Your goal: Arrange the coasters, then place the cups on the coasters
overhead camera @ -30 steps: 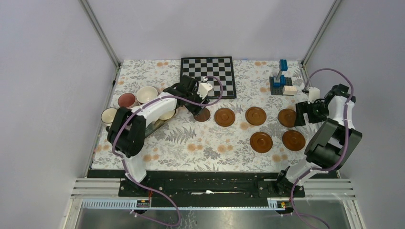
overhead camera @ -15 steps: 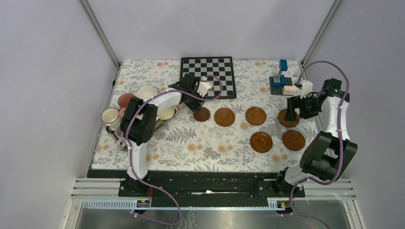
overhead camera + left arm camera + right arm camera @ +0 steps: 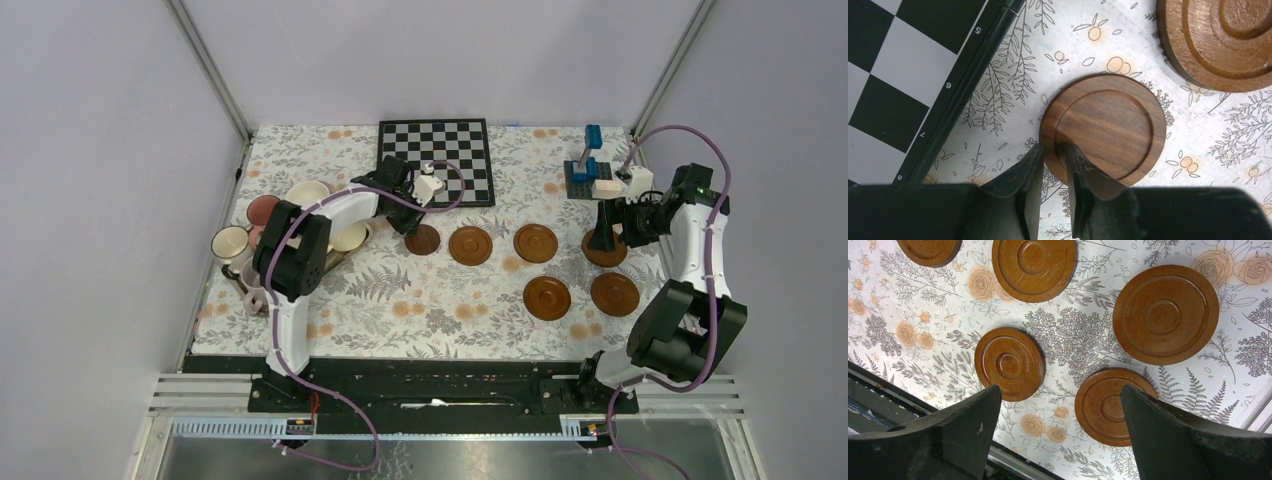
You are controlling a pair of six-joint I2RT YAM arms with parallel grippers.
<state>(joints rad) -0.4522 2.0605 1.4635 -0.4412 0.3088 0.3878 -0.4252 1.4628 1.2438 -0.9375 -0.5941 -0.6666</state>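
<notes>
Your left hand point(image 3: 1054, 156) is narrow. Its fingers point(image 3: 1030, 167) sit either side of the rim of the small dark coaster point(image 3: 1108, 125), one outside the edge and one on the sunken face. That coaster lies flat on the surface point(image 3: 420, 300), at the left end of the far row and just on the near side of the chessboard point(image 3: 437, 160).

A pinch on the rim of a thin disc is a slight hold, I judge. Make sure it is firm before you lift, then raise the disc level and carry it low. The next coaster point(image 3: 1218, 40) lies close on the right, so draw away from it rather than across it. Keep the fingers off the board's raised frame as well.

The other coasters point(image 3: 536, 242) lie further right: three more in the far row and two nearer ones. Your right hand point(image 3: 1060, 390) is wide open and holds nothing. It hangs over those right-hand discs, well apart from the left hand, so I expect no clash.

The cups point(image 3: 308, 197) are clustered at the far left, right beside the left arm, so mind the elbow when you swing. The block model point(image 3: 588, 170) stands just beyond the right hand.
</notes>
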